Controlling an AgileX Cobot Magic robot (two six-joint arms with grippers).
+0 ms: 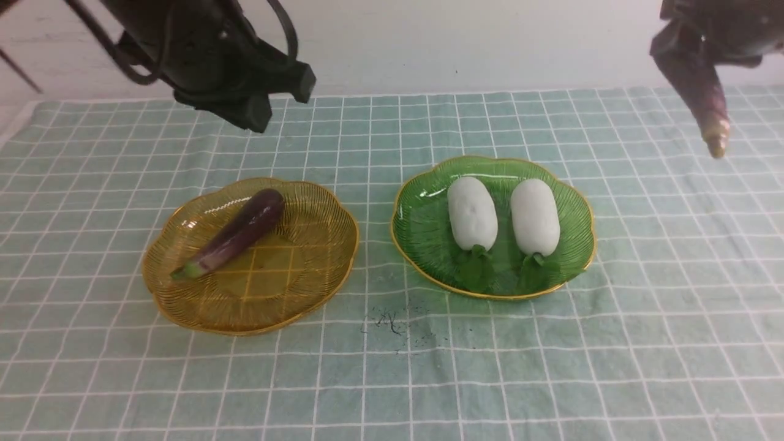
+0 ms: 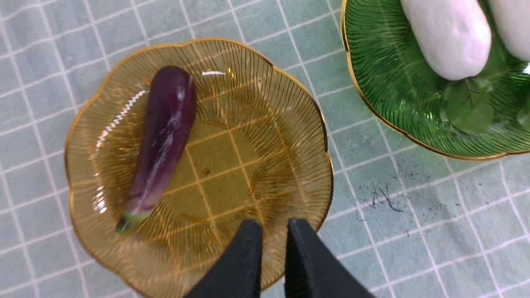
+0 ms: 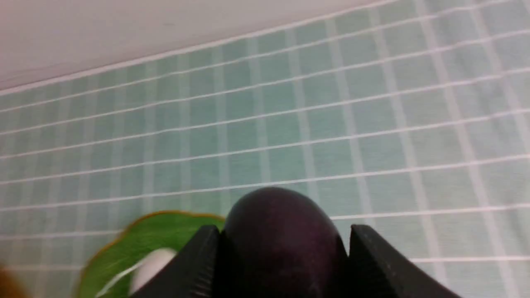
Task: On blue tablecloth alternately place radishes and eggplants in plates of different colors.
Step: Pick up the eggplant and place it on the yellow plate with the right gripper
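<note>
On the blue tablecloth [image 1: 643, 306] stand two plates. The amber-yellow plate [image 1: 331, 257] holds one purple eggplant [image 1: 236, 233], lying slantwise. In the green plate [image 1: 422, 239] two white radishes [image 1: 471, 212] [image 1: 535, 215] lie side by side, leaves toward me. My right gripper [image 1: 680, 49] hangs high at the far right, shut on a second eggplant [image 1: 701, 98] whose pale stem end points down; the right wrist view shows its rounded end [image 3: 281, 231] between the fingers. Above the yellow plate's far edge my left gripper [image 1: 275, 98] hovers, shut and empty [image 2: 273, 225].
A small dark smudge [image 1: 392, 321] marks the cloth in front of the gap between the plates. A pale wall [image 1: 459, 43] runs behind the cloth's far edge. Bare cloth lies to the right of the green plate and along the front.
</note>
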